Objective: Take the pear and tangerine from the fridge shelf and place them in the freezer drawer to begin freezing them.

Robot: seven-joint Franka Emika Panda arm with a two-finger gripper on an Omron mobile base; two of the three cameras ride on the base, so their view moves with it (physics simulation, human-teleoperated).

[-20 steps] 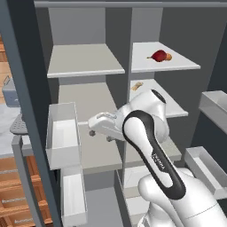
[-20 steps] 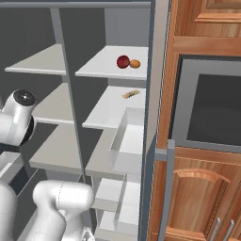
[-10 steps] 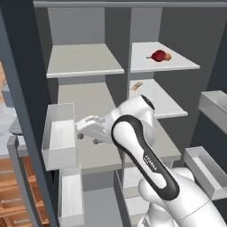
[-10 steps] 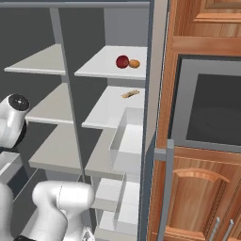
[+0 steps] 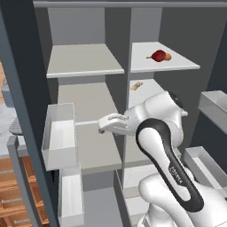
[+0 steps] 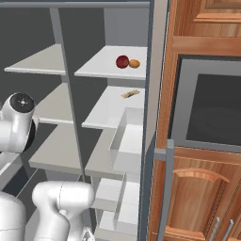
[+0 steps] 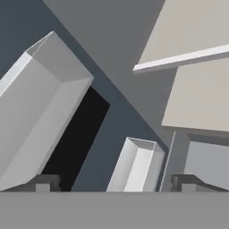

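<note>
The red pear (image 5: 158,56) (image 6: 122,61) and the orange tangerine (image 5: 167,56) (image 6: 134,63) sit side by side on the top right fridge shelf (image 5: 177,65) (image 6: 101,66). My gripper (image 5: 103,129) (image 7: 115,183) hangs well below and to the left of them, in front of the middle left shelf (image 5: 95,148), and points left. It is open, its fingertips (image 7: 42,183) wide apart with nothing between them. The freezer drawer is below the lowest left shelf.
A flat tan scrap (image 5: 137,86) (image 6: 130,94) lies on the shelf under the fruits. Translucent door bins (image 5: 60,133) (image 7: 40,107) stand on the left door, more bins (image 5: 215,106) (image 6: 129,141) on the right. Wooden cabinets and an oven (image 6: 207,108) flank the fridge.
The hand swung left toward the door bin, then came back a little to the right. The fruits have not moved.
</note>
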